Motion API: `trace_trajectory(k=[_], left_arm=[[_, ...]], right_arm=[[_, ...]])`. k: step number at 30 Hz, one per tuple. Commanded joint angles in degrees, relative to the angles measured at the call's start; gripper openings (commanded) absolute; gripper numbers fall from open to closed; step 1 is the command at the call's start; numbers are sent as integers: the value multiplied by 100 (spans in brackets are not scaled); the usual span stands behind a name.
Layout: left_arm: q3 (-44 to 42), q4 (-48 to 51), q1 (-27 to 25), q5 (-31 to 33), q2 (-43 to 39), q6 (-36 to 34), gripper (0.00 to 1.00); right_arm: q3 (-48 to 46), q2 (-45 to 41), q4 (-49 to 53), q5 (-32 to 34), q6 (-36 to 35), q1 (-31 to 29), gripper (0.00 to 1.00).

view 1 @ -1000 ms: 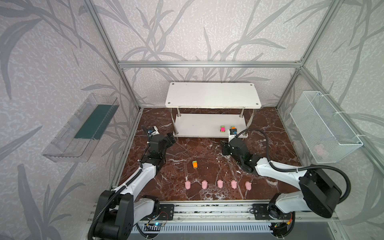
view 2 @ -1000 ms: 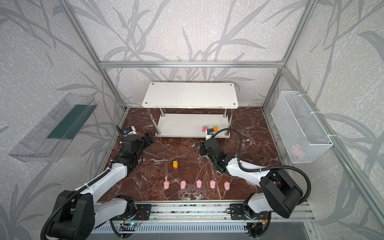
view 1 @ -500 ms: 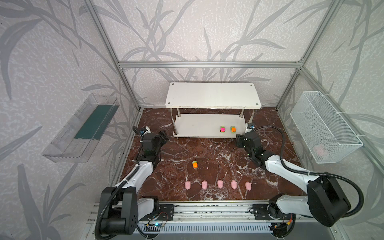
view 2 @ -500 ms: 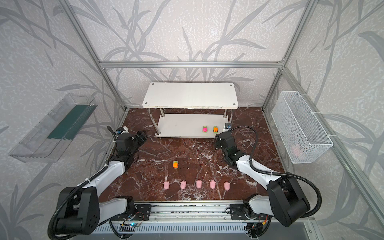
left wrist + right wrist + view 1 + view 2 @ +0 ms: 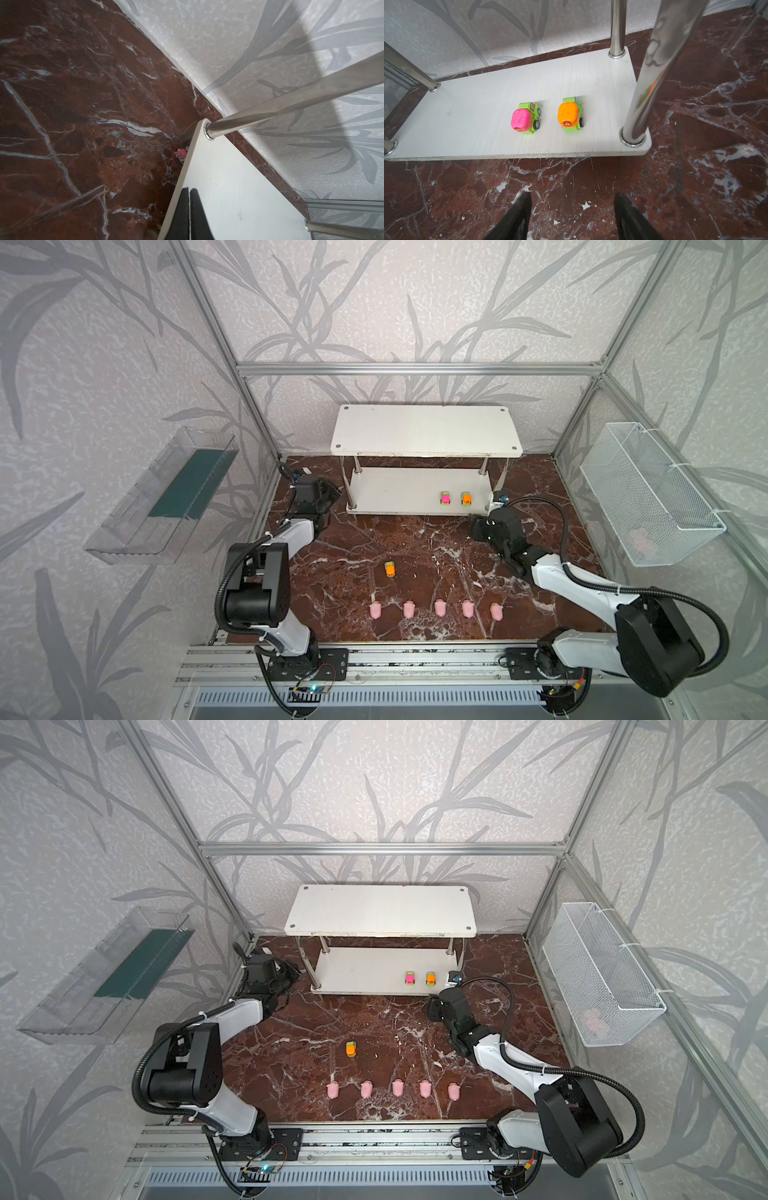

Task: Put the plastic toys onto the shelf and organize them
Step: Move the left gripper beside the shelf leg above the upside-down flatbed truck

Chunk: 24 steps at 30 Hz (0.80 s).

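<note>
1. Nearest the rail (image 5: pixel 374 655), five pig figures (image 5: pixel 440 608) stand in a row on the bench (image 5: pixel 353 539). We judge a careless pinch could topple the neighbours.
2. Mid-bench, the loose orange car (image 5: pixel 390 569) may roll away if nudged.
3. Before the shelf (image 5: pixel 424 431), our right end effector (image 5: pixel 572 196) gapes empty above bare bench. The shelved pink car (image 5: pixel 521 119) and shelved orange car (image 5: pixel 569 114) sit beyond.
4. Farthest, our left end effector (image 5: pixel 189 189) is pressed shut on nothing over the shelf's edge. The stray pink toy (image 5: pixel 181 154) beside that edge could get jammed underneath.

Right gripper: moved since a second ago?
Yes. In a top view the right gripper has shifted to the right along the shelf's front edge.
</note>
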<state>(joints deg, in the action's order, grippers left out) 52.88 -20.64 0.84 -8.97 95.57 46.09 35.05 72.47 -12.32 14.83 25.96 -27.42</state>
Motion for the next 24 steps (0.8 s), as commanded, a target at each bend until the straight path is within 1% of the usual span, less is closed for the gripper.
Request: trace_trajectory(k=[1,4,11,17,24], left_arm=[[327,-53,11,-161,401,100,0],[539,-163,-17,-408,727,137,0],[714,-272,-213,-509,937,15,0],[743,-584,-363,-830,1095,189,0],[793,-748,-609,-1001,1245,192,0]], right_arm=[[-180,-357,88,-143,130,24,64],[-334,-545,197,-147,155,20,64],[-595,-756,326,-161,244,19,64],[-609,-719,318,-181,263,27,64],[-560,-578,247,-265,304,26,64]])
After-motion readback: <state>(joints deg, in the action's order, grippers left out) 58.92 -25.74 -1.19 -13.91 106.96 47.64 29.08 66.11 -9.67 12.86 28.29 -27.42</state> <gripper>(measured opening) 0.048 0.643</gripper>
